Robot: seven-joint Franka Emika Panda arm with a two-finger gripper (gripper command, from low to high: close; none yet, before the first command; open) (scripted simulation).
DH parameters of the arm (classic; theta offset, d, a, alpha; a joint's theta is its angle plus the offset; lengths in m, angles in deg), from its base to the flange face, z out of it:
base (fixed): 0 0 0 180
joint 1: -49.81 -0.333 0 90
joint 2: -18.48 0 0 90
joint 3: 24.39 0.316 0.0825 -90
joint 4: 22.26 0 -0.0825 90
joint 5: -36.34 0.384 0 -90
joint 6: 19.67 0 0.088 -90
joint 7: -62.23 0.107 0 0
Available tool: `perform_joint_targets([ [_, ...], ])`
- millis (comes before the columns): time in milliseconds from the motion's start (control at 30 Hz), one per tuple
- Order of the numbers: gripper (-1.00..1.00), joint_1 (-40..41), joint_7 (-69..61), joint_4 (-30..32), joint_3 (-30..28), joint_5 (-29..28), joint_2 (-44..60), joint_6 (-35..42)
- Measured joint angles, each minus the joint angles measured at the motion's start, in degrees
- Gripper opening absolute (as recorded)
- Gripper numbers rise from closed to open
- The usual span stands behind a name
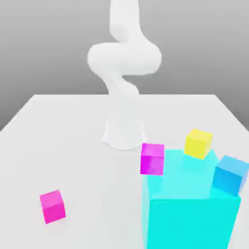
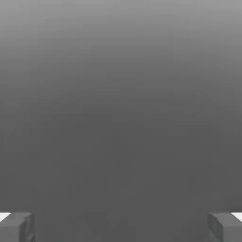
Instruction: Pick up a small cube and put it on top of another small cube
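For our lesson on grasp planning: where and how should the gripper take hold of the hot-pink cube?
Best, I judge, from straight above, with the jaws across two opposite upright faces of the hot-pink cube. It lies flat on the table, top uncovered, sides apart from other things; it sits turned, so the gripper should likely twist to match.

We see plain hot pink on the small cube (image 1: 52,206), purple-magenta on another cube (image 1: 152,159), yellow on a third cube (image 1: 198,144), blue on a fourth cube (image 1: 230,175), plain cyan on the big block (image 1: 192,214), and white on the arm (image 1: 125,58).
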Motion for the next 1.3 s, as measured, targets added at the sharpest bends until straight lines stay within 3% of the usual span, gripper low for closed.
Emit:
perform_joint_targets([
  [533,0.00,14.2,23.9,11.7,-2.9,-2.2,33.6,-16.7],
  [767,0.00,18.9,30.1,16.4,-4.8,2.0,48.1,-24.2],
  [933,0.00,20.3,29.1,15.2,-3.2,4.6,58.5,-32.3],
  [967,-1.00,20.6,28.9,14.9,-2.9,4.8,60.1,-33.6],
  [1167,-1.00,20.8,28.9,14.8,-2.7,4.8,60.9,-34.3],
  [1300,-1.00,20.2,29.8,15.8,-3.5,3.7,55.3,-29.7],
])
